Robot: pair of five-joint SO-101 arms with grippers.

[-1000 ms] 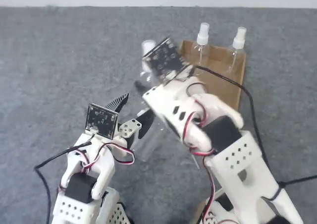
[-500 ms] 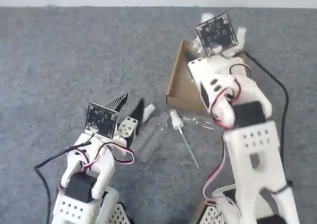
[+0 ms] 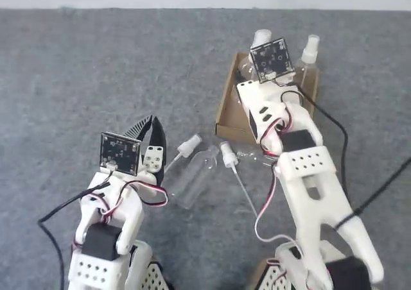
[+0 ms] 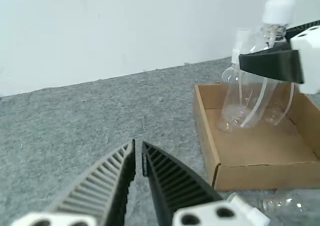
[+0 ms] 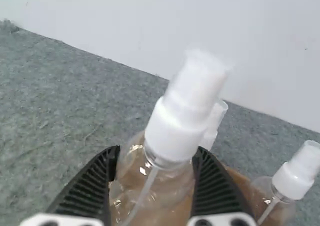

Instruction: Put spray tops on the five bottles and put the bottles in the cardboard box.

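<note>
The clear bottle [image 5: 150,198], with its white spray top [image 5: 187,111] on, is clamped between the fingers of the right claw [image 5: 156,155], gripped at the shoulder just under the cap. It hangs within the walls of the cardboard box [image 4: 260,175] beneath the claw. We judge it light, thin-walled and slick. A hard squeeze would dent it, so the stiffer neck is the place to grip. Just beyond the claw stands another capped bottle [image 5: 292,178]. The left claw [image 4: 138,150] is pinched nearly closed on nothing — off to its side, a lying bottle [image 3: 192,178] and a loose spray top [image 3: 230,156] rest on the grey mat [image 3: 96,65].
</note>
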